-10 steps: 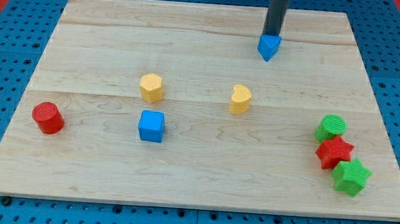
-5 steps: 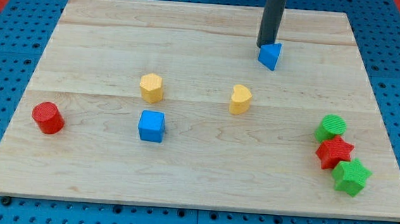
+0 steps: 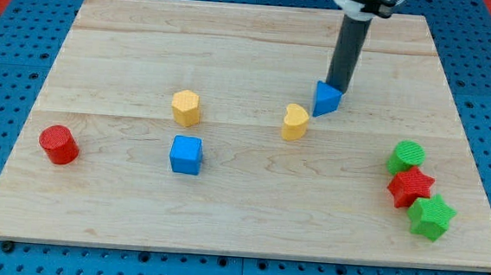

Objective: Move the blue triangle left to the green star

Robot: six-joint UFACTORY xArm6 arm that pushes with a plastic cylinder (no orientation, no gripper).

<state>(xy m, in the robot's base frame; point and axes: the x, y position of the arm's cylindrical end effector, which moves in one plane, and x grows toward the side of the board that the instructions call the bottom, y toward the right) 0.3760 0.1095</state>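
Nearest, at the view's bottom right, the green star-shaped block (image 3: pixel 431 216) lay on the pale wooden table (image 3: pixel 222 231). It touched the red star-shaped block (image 3: pixel 409 186) just above it, and the green round block (image 3: pixel 407 157) topped that cluster. The spot on the star's left was bare wood.

Across the middle lay the red cylinder block (image 3: pixel 58 144) near the view's left edge, the blue cube (image 3: pixel 185 154), the yellow hexagonal block (image 3: pixel 186 107) and the yellow heart-shaped block (image 3: pixel 295 122).

The small blue triangle block (image 3: pixel 326 99) lay just beside the heart, on its upper right and well apart from the green star.

My tip (image 3: pixel 341 90) rested against the triangle's upper-right side. The tool was a bare dark rod with nothing to clench or release, so it grasped nothing and could only press. The rod rose nearly upright, leaning slightly to the view's right, into the arm's mount at the view's top edge.

I judged the push to be under way, with most of the travel left. From that side a shove would drive the triangle into the heart. The next move called for bringing my tip round to the triangle's upper-left side. From there it could push down and to the view's right, stopping short of the star cluster.
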